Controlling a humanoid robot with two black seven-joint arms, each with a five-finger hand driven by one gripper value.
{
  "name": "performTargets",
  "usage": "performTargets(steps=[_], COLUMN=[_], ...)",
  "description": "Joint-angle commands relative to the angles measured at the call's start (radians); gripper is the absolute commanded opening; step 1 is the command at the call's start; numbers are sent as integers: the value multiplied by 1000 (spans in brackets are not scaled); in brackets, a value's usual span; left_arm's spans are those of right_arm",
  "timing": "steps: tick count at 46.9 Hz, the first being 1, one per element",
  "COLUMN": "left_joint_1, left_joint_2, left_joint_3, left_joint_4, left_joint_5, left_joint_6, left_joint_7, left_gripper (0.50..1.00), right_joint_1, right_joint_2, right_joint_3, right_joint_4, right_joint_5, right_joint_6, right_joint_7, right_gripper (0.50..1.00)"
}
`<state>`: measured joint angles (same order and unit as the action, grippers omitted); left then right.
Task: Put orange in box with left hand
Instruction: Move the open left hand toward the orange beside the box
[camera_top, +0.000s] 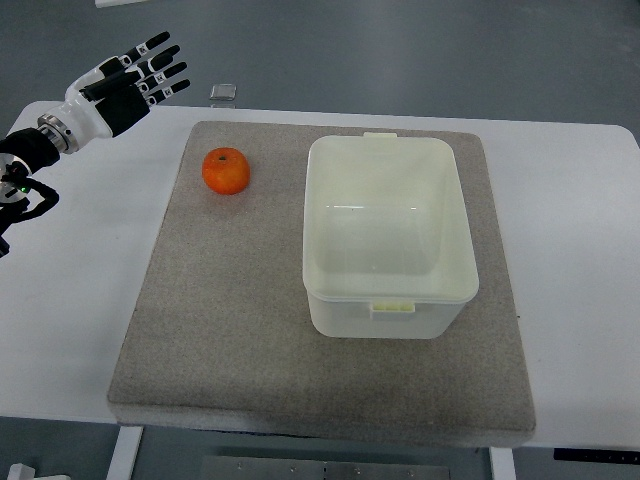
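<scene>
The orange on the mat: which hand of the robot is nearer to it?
Left. The left hand hovers open up and left of the orange, not touching it. The right hand is not in view.

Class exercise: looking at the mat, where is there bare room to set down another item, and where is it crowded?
Bare mat runs left of the box below the orange, and along the near edge in front of the box. The box crowds the right side. The left hand, open, hovers off the mat's far-left corner.

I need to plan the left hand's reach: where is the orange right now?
In the top view, the orange sits on the grey mat near its far-left corner, left of the white box and apart from it.
</scene>
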<state>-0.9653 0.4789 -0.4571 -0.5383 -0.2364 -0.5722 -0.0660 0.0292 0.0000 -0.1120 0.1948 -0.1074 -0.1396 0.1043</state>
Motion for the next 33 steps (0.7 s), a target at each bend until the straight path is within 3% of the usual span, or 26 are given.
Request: performTargets(steps=[1,33], left_joint_1=[-1,-13], left_joint_2=[0,3], left_joint_3=[2,8], left_joint_4=[-2,40], left_joint_5=[0,90], left_joint_6=[0,-5], left_joint_7=[0,-12], left_gripper=[992,992], right_joint_1=[0,0], right_joint_2=[0,0], right_joint_3=[0,0], right_joint_4=[0,0], right_joint_5=[0,0], right_joint_6=[0,0], right_joint_7=[0,0], right_gripper=[944,944])
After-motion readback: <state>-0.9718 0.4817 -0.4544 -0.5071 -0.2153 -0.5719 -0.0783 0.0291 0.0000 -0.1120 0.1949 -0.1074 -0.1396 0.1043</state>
